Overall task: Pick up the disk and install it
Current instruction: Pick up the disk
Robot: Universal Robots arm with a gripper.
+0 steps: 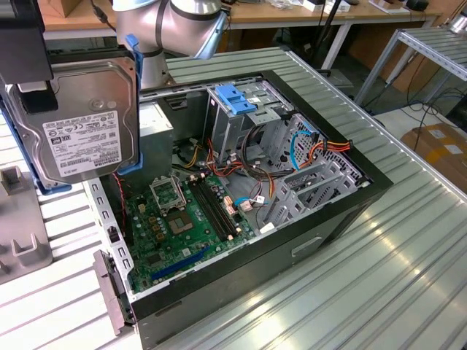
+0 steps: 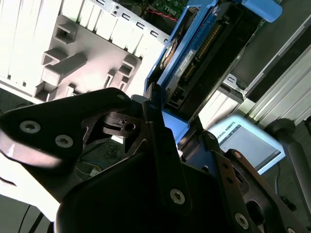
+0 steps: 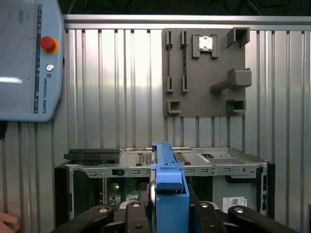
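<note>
Tool (image 1: 33, 87): closed on the disk (image 1: 76, 120), one black finger on each broad face; nothing else is in its grip.
Disk: held in the air, clear of the case (image 1: 321, 219), above the case's edge on the exterior view's left. It touches neither the case nor the counter (image 1: 379, 240).
Disk attitude: standing on edge, label face towards the exterior camera, blue rails along its sides.
Case: lying open on the counter, with the motherboard (image 1: 182, 219) exposed. The drive bay (image 1: 237, 98) with its blue bracket stands at the far side of the case from the disk.
Exterior view alone: shows the labelled face of the disk and the robot arm (image 1: 175, 22) behind the case.
First wrist view alone: looks along the disk (image 3: 167, 179) edge-on, a narrow blue strip rising out of the tool (image 3: 167, 208). The case (image 3: 194, 162) lies beyond the disk, the grey fixture plate (image 3: 204, 73) beyond the case, and a teach pendant (image 3: 26, 58) sits off to one side.
Second wrist view alone: shows the dark connector end of the disk (image 2: 206, 48) between the blue rails, seated in the tool (image 2: 177, 116). The fixture plate (image 2: 92, 63) and pendant (image 2: 248, 141) are in the background.
</note>
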